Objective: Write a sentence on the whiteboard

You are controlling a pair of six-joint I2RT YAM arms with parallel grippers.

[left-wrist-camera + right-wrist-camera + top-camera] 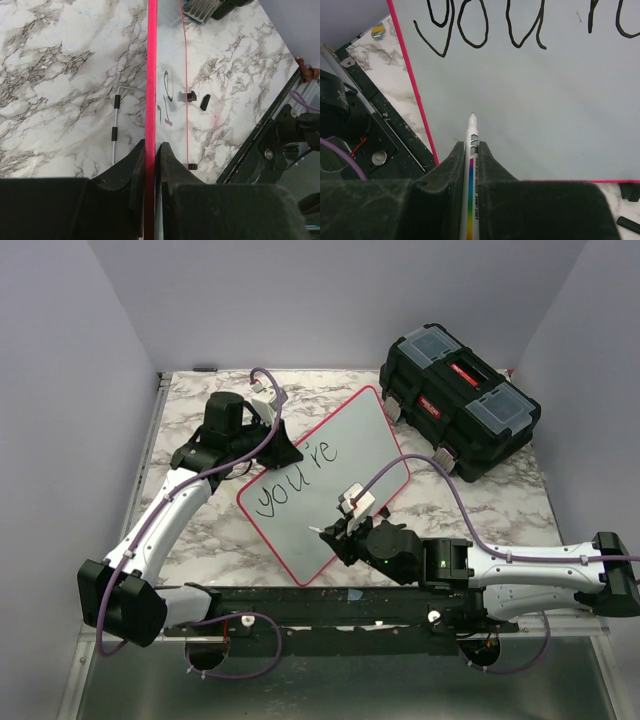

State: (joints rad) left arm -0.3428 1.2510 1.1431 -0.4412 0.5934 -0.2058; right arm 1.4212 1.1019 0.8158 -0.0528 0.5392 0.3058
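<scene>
Whiteboard is held aslant above the marble tabletop, its red-pink rim running from a far corner just beside the black toolbox down to a near corner close to the arms' bases. Of the sentence, only "you're" stands on it, in black marker along the board's left rim. At the board's left rim, near the middle of that edge, the left hand is clenched on the rim, with one finger against each face, as the left wrist view shows. Over the board's near part, the right hand is clamped around a white marker with a rainbow stripe. Its tip points at the blank area under "you", and I cannot tell whether it touches the surface. A thin metal rod with black bands lies on the tabletop just left of the board's rim.
</scene>
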